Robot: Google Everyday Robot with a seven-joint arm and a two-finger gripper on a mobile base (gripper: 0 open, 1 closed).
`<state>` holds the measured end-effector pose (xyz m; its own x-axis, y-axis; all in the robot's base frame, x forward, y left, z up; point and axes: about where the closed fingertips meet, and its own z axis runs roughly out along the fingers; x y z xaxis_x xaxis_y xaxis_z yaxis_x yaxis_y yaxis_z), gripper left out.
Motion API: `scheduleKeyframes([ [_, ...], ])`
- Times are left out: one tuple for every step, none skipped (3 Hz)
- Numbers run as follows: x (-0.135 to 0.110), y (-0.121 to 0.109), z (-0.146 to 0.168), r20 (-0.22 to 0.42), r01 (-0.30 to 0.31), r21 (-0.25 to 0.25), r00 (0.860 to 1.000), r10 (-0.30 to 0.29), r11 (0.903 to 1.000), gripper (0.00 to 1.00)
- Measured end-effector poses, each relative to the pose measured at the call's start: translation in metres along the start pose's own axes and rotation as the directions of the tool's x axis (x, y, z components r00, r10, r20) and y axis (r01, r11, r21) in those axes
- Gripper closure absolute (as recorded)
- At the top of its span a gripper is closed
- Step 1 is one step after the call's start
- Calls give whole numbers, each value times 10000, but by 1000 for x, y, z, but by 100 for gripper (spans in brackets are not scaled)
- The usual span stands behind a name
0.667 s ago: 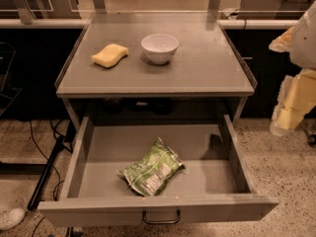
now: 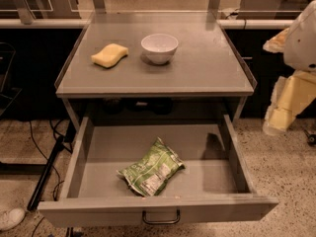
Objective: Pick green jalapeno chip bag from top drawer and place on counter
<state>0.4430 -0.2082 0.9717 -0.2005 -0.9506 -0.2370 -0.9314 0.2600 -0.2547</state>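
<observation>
**A:** In the open top drawer [image 2: 89, 215], what lies on the bottom?

**B:** The green chip bag [image 2: 152, 174]. It is crinkled and lies flat and slantwise, a little left of centre, nearer the front panel than the back wall. It touches neither side wall.

**A:** How does the drawer stand?

**B:** It is pulled out beneath the counter [image 2: 212, 70], front panel toward the camera. A small dark handle [image 2: 161, 217] sits at the panel's lower middle.

**A:** What rests on the counter?

**B:** A yellow sponge [image 2: 109, 55] lies toward the left. A white bowl [image 2: 159, 48] stands upright just to its right, near the sponge but apart from it.

**A:** Where is the gripper [image 2: 280, 116]?

**B:** It is at the right edge of the view, outside the drawer, past the counter's right front corner. It hangs above the level of the counter top. It shows as pale yellowish parts below a rounded white arm housing [image 2: 302, 38], well apart from the bag and holding nothing that can be seen. It is spread open
</observation>
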Motion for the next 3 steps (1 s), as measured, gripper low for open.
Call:
scheduleKeyframes([
  [-10, -5, 10, 362, 215, 2, 9991, -214, 9998, 0],
  [-19, -8, 24, 708, 506, -47, 9962, -502, 9987, 0],
  [-32, -8, 41, 1099, 523, -75, 9926, -512, 9986, 0],
])
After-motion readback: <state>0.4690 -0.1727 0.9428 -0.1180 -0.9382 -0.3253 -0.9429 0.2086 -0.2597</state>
